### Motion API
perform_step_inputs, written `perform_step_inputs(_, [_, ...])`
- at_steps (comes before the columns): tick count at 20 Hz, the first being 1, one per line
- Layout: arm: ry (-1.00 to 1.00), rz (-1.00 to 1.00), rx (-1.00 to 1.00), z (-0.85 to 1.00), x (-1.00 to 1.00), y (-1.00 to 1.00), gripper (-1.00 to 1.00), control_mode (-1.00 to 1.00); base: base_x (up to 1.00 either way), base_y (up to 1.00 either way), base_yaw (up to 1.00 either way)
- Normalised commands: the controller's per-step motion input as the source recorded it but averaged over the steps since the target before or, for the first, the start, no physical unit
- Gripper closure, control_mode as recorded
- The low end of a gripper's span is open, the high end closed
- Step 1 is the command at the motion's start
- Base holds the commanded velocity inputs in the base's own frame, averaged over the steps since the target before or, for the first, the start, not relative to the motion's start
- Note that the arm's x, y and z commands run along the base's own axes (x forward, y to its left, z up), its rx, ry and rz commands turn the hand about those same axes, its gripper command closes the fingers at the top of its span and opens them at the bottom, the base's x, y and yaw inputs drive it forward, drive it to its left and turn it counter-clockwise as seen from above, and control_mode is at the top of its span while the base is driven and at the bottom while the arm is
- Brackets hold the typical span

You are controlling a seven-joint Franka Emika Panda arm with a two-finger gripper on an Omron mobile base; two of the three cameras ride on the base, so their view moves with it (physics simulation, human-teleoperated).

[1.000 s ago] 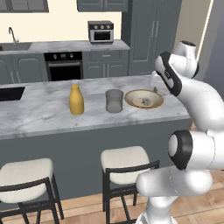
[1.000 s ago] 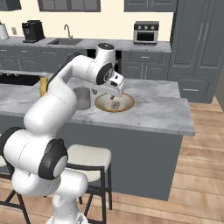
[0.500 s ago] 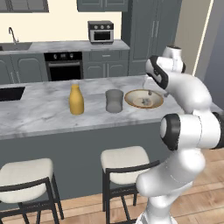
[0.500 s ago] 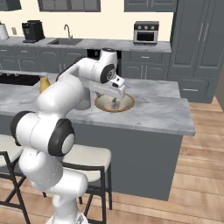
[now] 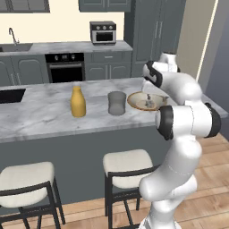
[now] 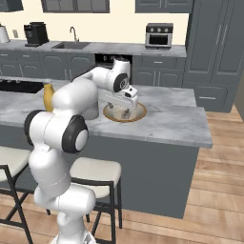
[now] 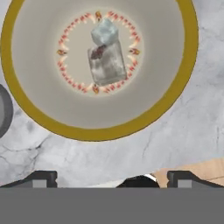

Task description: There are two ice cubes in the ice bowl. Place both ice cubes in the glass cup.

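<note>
Approach step, first pickup. Gripper hovers over ice bowl, fingers spread wide, empty. Both ice cubes touching at bowl centre. Glass cup just beside bowl. Next: descend, centre on one cube.

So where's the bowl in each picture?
Left base view: the bowl sits right of the middle, on the counter, beside the cup.
Right base view: at the middle, under the gripper.
Hand view: it spans the top, ice cubes inside.
Shared landmark: the bowl's tan rim on the marble counter.

base views flank counter; hand view overhead
</note>
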Motion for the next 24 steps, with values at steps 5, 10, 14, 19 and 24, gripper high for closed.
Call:
perform_step_inputs(5, [0.01,-0.01,-0.03,-0.31,0.5,-0.03,-1.0,-1.0,0.0,0.0,0.0])
perform_step_inputs(10, [0.02,-0.01,-0.03,-0.41,0.48,-0.04,-1.0,-1.0,0.0,0.0,0.0])
perform_step_inputs(14, [0.0,0.0,-0.03,-0.26,0.41,-0.08,-1.0,-1.0,0.0,0.0,0.0])
perform_step_inputs(19, [0.05,0.0,0.0,-0.41,0.18,-0.02,-1.0,-1.0,0.0,0.0,0.0])
perform_step_inputs(24, [0.01,0.0,-0.03,-0.27,0.37,0.0,-1.0,-1.0,0.0,0.0,0.0])
